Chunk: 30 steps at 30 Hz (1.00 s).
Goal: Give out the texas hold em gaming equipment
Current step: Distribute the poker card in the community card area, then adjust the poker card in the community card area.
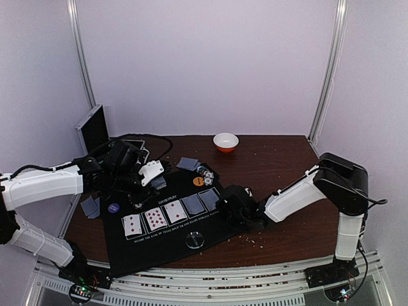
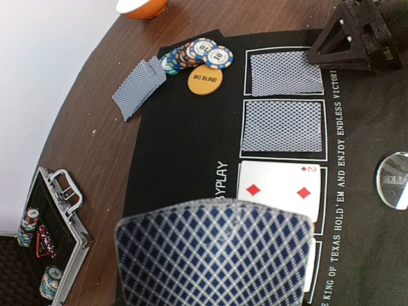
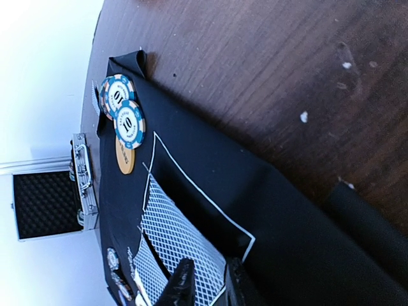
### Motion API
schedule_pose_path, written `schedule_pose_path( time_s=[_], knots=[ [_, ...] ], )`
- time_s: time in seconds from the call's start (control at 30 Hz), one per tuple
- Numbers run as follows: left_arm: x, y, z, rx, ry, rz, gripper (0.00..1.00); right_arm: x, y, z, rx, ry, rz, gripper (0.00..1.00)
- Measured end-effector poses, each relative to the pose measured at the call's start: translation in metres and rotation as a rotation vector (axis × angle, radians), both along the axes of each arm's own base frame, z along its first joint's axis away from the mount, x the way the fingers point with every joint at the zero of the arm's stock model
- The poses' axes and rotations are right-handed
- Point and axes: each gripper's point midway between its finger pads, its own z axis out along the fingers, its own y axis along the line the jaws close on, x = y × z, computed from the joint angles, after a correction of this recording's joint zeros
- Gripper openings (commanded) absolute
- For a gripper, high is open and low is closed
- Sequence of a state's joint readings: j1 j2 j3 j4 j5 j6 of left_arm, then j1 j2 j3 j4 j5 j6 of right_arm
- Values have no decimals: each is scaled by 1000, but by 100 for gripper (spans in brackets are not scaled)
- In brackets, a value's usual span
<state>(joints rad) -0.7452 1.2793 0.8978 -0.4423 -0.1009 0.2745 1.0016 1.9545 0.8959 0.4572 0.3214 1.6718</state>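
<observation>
- Clock read off the top view, 12 = far table edge.
- A black five-box fabric mat (image 2: 172, 146) lay on the brown wooden table (image 1: 280, 166), left of centre, with one corner pointing to 12.
- The boxes ran from 8 to 2. Three face-up red-pip cards (image 1: 155, 218) sat at the 8 end and two face-down grey-blue cards (image 2: 284, 125) at the 2 end, each inside its own box.
- The left gripper (image 1: 154, 177) hovered over the mat's 11 o'clock side, carrying a face-down lattice-backed deck (image 2: 213, 258). The deck filled the low half of the wrist view and hid the fingers, so the jaw gap could not be read (only that the deck hung clear of the mat).
- The right gripper (image 3: 210, 287) sat low at the 2 o'clock end box, jaws a narrow slit apart, nothing pinched. Its tips were right over that box's card; contact unclear.
- Small striped poker chips (image 2: 205, 54) clustered at the mat's 12 o'clock corner, with an orange round "BIG BLIND" disc (image 2: 204, 83) just beside them.
- A fanned pair of face-down cards (image 2: 137, 89) lay on bare wood just beyond that corner.
- A purple round disc (image 1: 113, 207) sat at the mat's 9 o'clock edge, with a small face-down pile (image 1: 90, 206) beside it on the wood.
- A clear round disc (image 1: 195, 240) sat at the mat's 6, below the boxes.
- A white bowl with an orange base (image 1: 225, 141) stood at the table's 12, and an open metal case (image 1: 94, 127) at 10, with chips inside.
</observation>
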Motion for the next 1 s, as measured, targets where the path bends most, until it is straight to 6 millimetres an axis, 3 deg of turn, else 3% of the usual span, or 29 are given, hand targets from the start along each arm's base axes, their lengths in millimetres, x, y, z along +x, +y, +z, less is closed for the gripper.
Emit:
schedule_pose_path(
  time_s=[0.27, 0.37, 0.5, 0.63, 0.77, 0.87, 1.0],
  knots=[
    [0, 0, 0, 0, 0, -1, 47, -8, -17, 12, -57, -31, 23, 32],
    [0, 0, 0, -1, 1, -1, 47, -10, -31, 33, -124, -79, 38, 38],
    [-1, -1, 0, -4, 3, -5, 47, -9, -52, 78, -249, -223, 125, 50],
    [-1, -1, 0, -5, 4, -6, 47, 15, -52, 116, -412, -360, 307, 50],
    [-1, -1, 0, -5, 5, -6, 47, 50, -26, 142, -519, -451, 538, 50],
    [-1, -1, 0, -5, 5, -6, 47, 66, -3, 137, -560, -463, 698, 52],
    [-1, -1, 0, -5, 5, -6, 47, 72, 21, 94, -625, -381, 897, 51]
  ],
)
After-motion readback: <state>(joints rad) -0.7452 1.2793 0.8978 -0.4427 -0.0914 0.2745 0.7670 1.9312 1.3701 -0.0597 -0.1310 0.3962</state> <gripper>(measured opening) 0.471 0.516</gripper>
